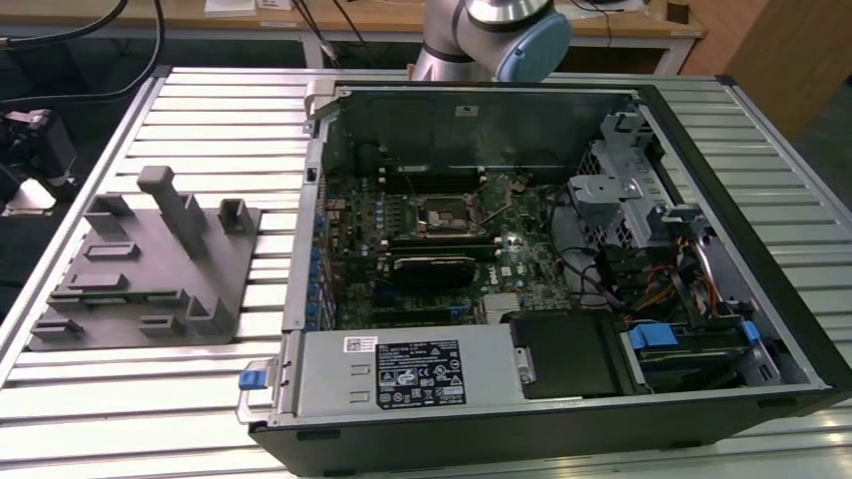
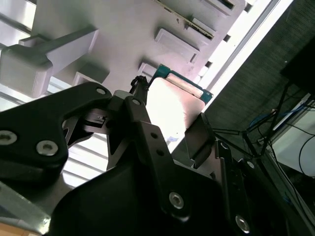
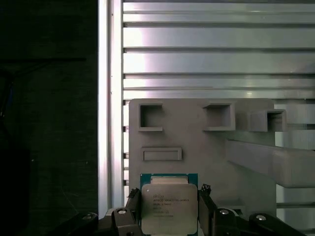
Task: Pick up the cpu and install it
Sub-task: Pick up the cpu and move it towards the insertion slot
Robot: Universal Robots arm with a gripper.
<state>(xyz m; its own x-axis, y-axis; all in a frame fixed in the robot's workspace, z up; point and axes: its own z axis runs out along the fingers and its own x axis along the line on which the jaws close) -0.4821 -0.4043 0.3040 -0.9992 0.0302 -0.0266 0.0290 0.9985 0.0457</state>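
The gripper (image 3: 169,216) is clamped on the cpu (image 3: 169,206), a black finger (image 3: 134,211) pressed to each side of it. The chip hangs clear above the grey tray (image 3: 197,142), over the part of the tray nearest the slatted table's (image 3: 197,59) rim (its silvery lid glares white in the second wrist view). The open computer case (image 1: 533,249) sits just beside the tray, its motherboard socket (image 1: 440,212) well apart from it

The cpu (image 3: 169,216) is showing a shiny silver top with a green edge and small dark writing, and the gripper (image 3: 169,192) is looking black. The tray (image 3: 197,147) is looking plain grey, and the table (image 3: 216,59) is shining in silver stripes.
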